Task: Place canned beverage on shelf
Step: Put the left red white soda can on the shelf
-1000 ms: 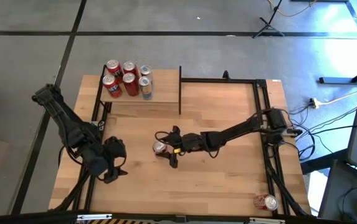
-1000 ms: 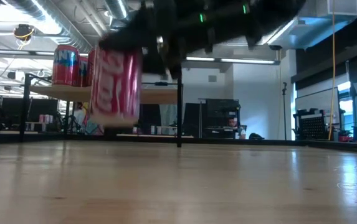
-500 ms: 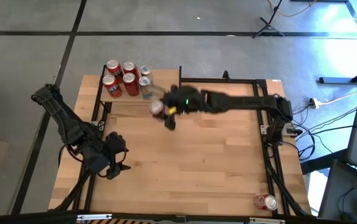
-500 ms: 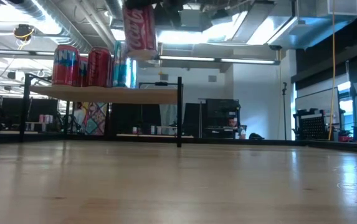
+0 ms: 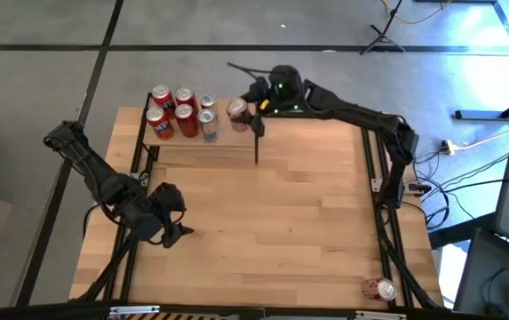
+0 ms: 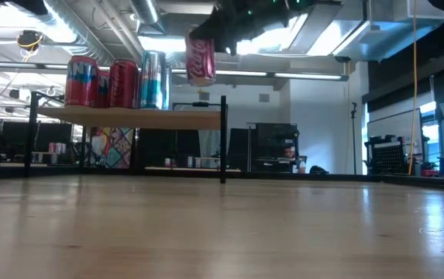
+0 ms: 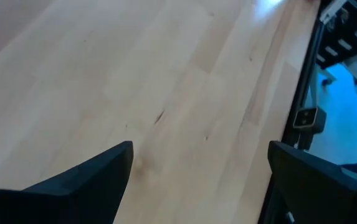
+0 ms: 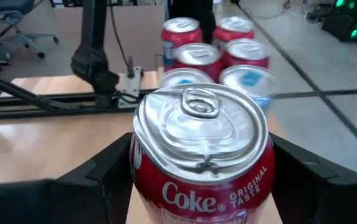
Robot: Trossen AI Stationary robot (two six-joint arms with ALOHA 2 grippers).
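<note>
Carried up from mid-table a second before, the red Coke can (image 5: 236, 109) hung upright above the small light-wood shelf (image 5: 227, 135), clamped in the right tool (image 5: 252, 108), beside six cans (image 5: 181, 113) standing there. Left tool (image 5: 176, 233) waited spread open over the table (image 5: 281, 231).

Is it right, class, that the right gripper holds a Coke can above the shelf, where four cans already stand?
Not quite: six cans already stand on the shelf, as the high view shows. The right gripper does hold the Coke can above it.
</note>
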